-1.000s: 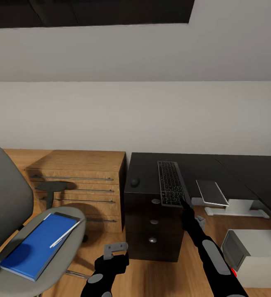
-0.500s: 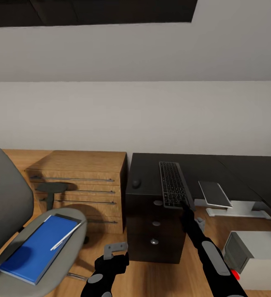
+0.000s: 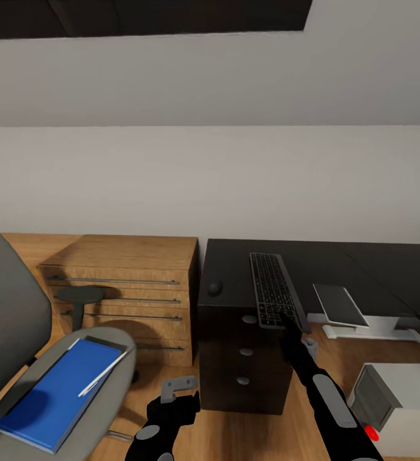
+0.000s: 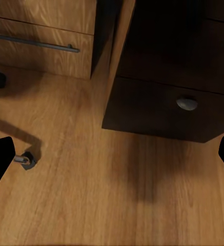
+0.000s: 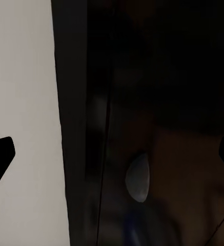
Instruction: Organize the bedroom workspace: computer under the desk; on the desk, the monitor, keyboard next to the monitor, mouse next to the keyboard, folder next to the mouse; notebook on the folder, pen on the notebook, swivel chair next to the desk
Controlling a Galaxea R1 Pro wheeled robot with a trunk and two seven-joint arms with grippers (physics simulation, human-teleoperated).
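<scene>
Black desk (image 3: 338, 256), L-shaped, three silver-knobbed drawers at its left end. On top: keyboard (image 3: 273, 288), lying lengthways front to back, its near end over the front edge; mouse (image 3: 215, 287) at the keyboard's 9 o'clock, apart from it.

Swivel chair (image 3: 18, 320), grey seat, carries the blue folder (image 3: 59, 392); notebook's dark corner (image 3: 107, 342) shows at the folder's 1 o'clock; white pen (image 3: 102, 373) lies slantwise on the folder.

Wood floor (image 3: 235, 435) carries a light-wood cabinet (image 3: 130, 288), the computer (image 3: 405, 400), desk and chair.

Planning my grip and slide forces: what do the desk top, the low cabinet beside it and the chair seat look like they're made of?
Desk: a black, matte, smooth board, probably laminate or painted wood; drawer knobs look like silvery metal.
Low cabinet: light wood with visible grain, thin grey bar handles that look metallic.
Swivel chair: its grey seat and back look softly padded, likely fabric, though the render shows no weave.
</scene>
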